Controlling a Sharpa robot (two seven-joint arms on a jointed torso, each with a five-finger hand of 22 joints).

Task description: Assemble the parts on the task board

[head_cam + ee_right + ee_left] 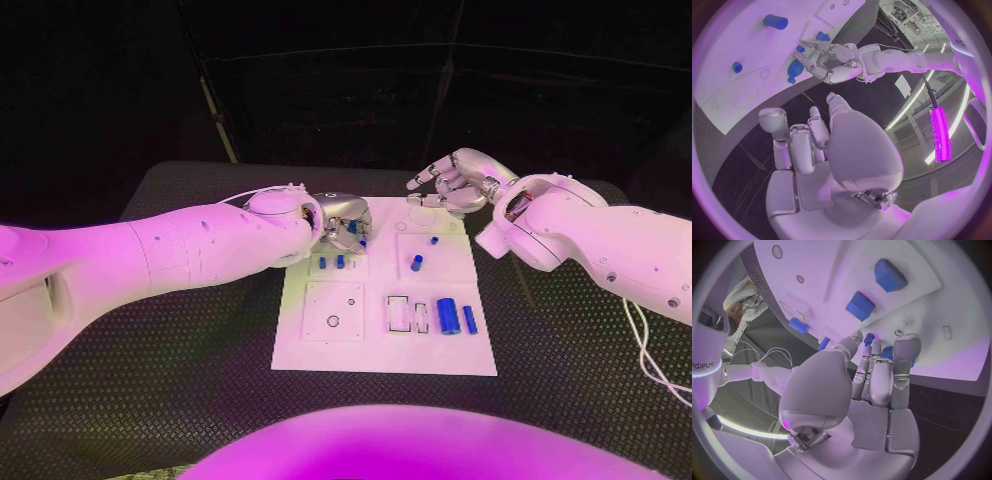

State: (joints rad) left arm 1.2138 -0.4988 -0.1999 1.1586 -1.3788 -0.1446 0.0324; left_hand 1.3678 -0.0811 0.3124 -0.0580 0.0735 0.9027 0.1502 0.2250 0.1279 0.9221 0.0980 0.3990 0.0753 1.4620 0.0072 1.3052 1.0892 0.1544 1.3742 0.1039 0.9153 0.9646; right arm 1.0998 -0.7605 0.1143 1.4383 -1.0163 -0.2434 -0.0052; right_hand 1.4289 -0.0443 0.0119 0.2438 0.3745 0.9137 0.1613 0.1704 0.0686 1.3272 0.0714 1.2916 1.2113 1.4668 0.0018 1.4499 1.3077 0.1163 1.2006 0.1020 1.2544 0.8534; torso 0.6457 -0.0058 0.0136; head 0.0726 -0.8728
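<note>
Head view: the white task board (387,300) lies in the middle of the black table (173,400), running from the centre of the frame down toward the lower middle. The left hand (339,222) sits over the board's upper left corner, fingers curled down onto the surface there; a small blue part (355,228) shows right against its fingertips, but whether it is pinched cannot be told from here. The right hand (450,183) hovers at the board's upper right edge, fingers bent and apart, nothing in them. On the board, two small blue pegs (332,262) stand just below the left hand, a blue peg (417,263) stands near the centre, and a smaller blue one (434,240) lies above it. At the lower right of the board a blue cylinder (449,316) lies beside a thin blue bar (469,319), with two empty rectangular slots (398,313) to their left.

Left wrist view: the left hand (870,380) rises through the middle, fingers close together, with a small blue peg (869,338) caught between the fingertips just above the board (942,320). Two blue blocks (859,305) lie in the upper middle of the frame.

Right wrist view: the right hand (811,145) fills the centre, fingers spread and holding nothing. The left hand (826,62) appears in the upper middle, at the board (742,80) edge.
</note>
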